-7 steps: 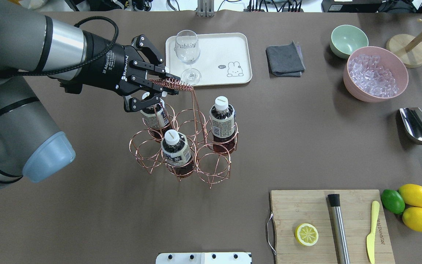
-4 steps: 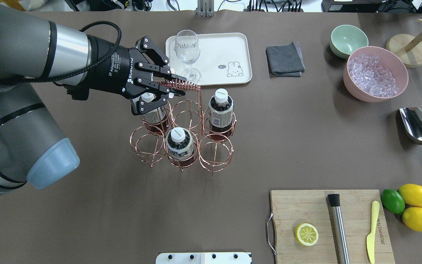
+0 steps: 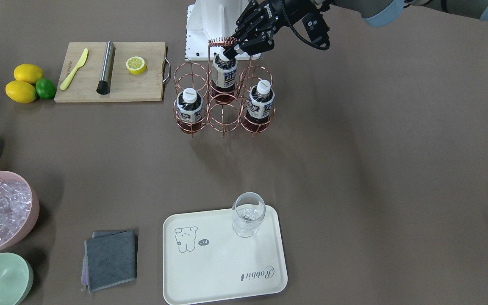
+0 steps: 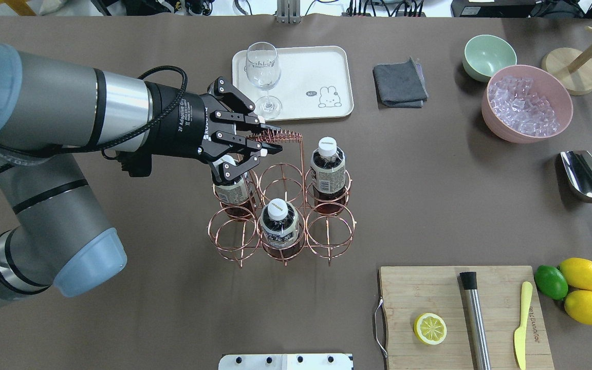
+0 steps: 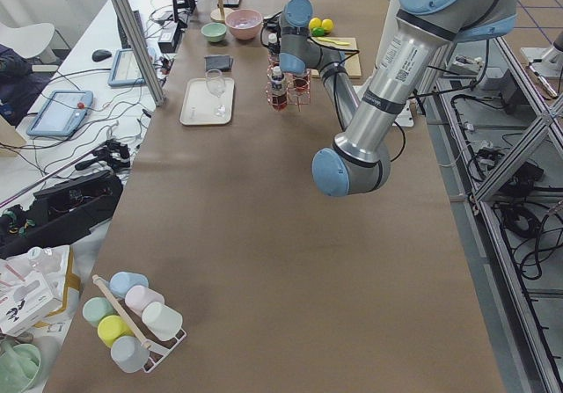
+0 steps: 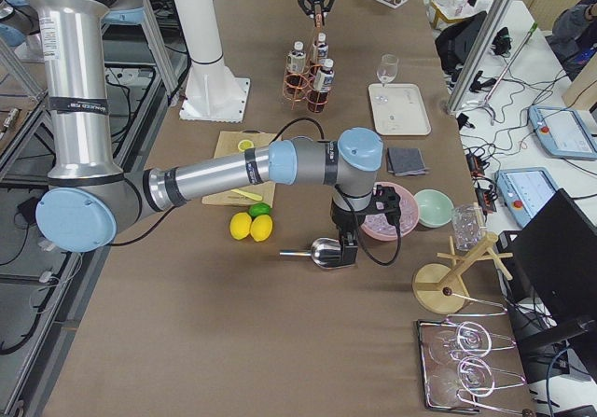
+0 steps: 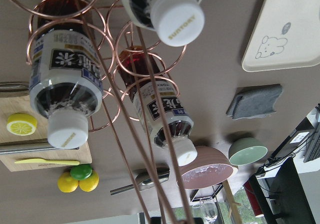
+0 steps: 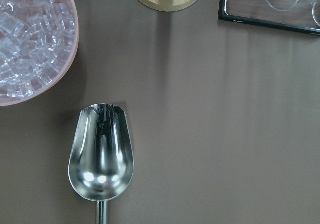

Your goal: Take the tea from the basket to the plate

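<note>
The copper wire basket (image 4: 244, 241) hangs in the air over the table and holds three tea bottles (image 4: 327, 172) (image 4: 278, 226) (image 4: 232, 185) with white caps. My left gripper (image 4: 271, 144) is shut on the coil-wrapped top of the basket's handle (image 4: 283, 137), as the front view (image 3: 231, 47) also shows. The left wrist view looks down the handle wires at the bottles (image 7: 65, 93). The cream plate (image 4: 321, 67) lies behind the basket with a wine glass (image 4: 262, 72) on its left end. My right gripper (image 6: 350, 249) hangs over a metal scoop (image 8: 102, 154). It is open.
A grey cloth (image 4: 400, 82), a pale green bowl (image 4: 488, 56) and a pink bowl of ice (image 4: 527, 103) lie right of the plate. A cutting board (image 4: 429, 288) with a lemon half, muddler and knife sits front right, with lemons and a lime beside it.
My left gripper has moved right, still shut on the handle. The basket with its three bottles has shifted right with it and no longer leans.
</note>
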### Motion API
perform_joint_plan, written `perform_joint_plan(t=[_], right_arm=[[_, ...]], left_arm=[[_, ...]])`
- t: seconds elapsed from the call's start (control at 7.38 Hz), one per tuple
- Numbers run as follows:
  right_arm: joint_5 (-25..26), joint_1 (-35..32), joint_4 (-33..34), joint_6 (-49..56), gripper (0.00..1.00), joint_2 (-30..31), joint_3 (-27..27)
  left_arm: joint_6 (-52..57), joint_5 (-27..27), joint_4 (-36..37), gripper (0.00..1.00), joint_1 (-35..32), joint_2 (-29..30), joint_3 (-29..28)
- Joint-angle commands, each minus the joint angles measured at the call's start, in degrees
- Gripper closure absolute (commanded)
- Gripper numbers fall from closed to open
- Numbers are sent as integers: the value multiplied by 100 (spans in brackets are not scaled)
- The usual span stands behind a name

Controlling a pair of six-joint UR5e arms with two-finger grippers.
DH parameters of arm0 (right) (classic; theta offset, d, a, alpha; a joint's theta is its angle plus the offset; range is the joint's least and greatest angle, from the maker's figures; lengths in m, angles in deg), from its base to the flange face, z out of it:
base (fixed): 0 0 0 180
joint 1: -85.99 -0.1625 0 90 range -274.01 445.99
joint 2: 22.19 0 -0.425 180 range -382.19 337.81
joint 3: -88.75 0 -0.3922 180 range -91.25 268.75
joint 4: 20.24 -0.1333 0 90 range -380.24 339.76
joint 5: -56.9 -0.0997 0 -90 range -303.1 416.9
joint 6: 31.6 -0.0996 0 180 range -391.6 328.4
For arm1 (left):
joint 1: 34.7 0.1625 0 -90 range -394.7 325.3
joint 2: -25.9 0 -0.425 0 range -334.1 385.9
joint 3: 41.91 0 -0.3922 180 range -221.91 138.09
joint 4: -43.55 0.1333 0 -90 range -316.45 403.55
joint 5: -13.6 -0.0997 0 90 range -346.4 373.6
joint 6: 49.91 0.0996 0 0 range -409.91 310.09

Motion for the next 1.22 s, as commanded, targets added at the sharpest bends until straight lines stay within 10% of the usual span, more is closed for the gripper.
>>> perform_joint_plan(t=[0.0, 1.08], right_arm=[[-67, 0, 3, 13, 0, 84, 133], [-58, 26, 20, 5, 0, 146, 116]], left_arm=[[-292, -11, -190, 100, 131, -163, 9], [-424, -81, -331, 100, 413, -418, 9]])
